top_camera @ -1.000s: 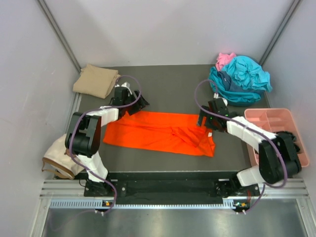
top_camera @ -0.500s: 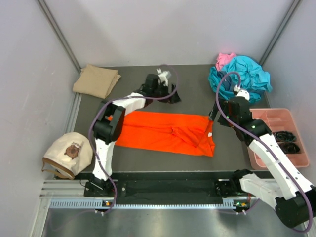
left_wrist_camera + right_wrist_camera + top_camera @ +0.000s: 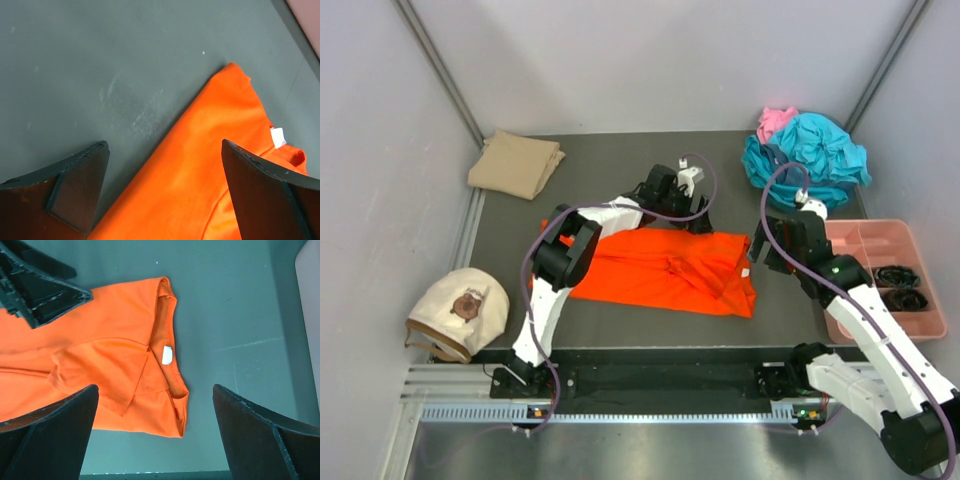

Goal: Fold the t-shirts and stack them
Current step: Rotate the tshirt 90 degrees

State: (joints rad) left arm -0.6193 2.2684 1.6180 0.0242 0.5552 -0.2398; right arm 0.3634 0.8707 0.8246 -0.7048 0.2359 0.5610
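Observation:
A bright orange t-shirt (image 3: 650,268) lies folded into a long band across the middle of the table. My left gripper (image 3: 698,216) is open and empty, low over the shirt's far edge near its right end; that edge (image 3: 210,165) runs between the fingers. My right gripper (image 3: 757,252) is open and empty, above the shirt's collar end (image 3: 165,340), where a white label (image 3: 166,355) shows. A folded tan t-shirt (image 3: 515,162) lies at the back left. Crumpled teal t-shirts (image 3: 810,160) and a pink one (image 3: 775,120) are piled at the back right.
A pink compartment tray (image 3: 895,232) with dark items stands at the right edge, close to my right arm. A cream round cap-like thing (image 3: 460,312) sits at the front left. Bare grey tabletop (image 3: 100,60) lies beyond the orange shirt. My left gripper also shows in the right wrist view (image 3: 40,295).
My left gripper has swept right along the shirt's far edge, from about a third of the way along it to near its right end. My right gripper has drawn back from the shirt's right corner.

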